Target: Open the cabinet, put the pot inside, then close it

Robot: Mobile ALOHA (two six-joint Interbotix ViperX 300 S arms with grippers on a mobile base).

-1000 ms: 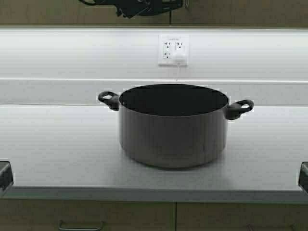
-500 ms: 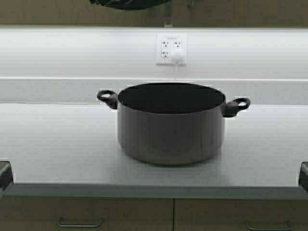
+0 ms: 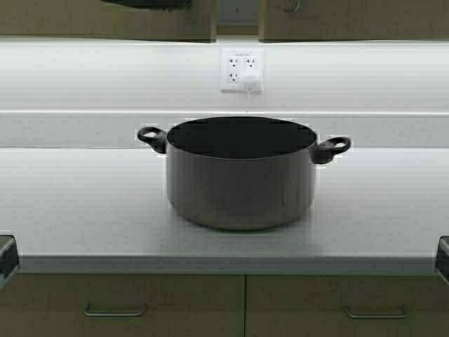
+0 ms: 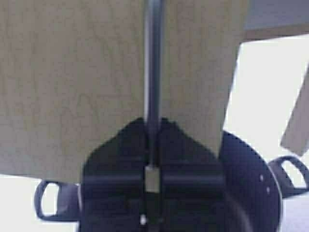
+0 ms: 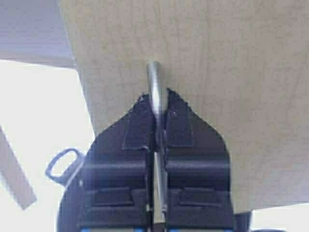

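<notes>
Since a second ago the whole scene has slid up and left in your high view and more of the lower drawer fronts shows: the base has backed away, not the pot. The gap between the two upper cabinet doors now shows at the top edge.

Your pot point(image 3: 240, 175) sits upright on the white counter point(image 3: 77, 210), lidless, dark inside, one black loop handle out to each side. Behind it, a wall outlet point(image 3: 241, 70) with a plug in it.

Your left hand point(image 4: 152, 145) is raised against the left cabinet door point(image 4: 72, 72); its fingers are pinched onto that door's vertical metal bar handle point(image 4: 152, 58), with no gap beyond the bar. The pot shows below it.

Your right hand point(image 5: 157, 130) is likewise clamped on the curved end of the right door's handle point(image 5: 155, 84), against the right cabinet door point(image 5: 231, 72).

Both doors appear swung slightly out from the frame; how far, you cannot tell. Below the counter, two drawer pulls point(image 3: 115, 311) show.
</notes>
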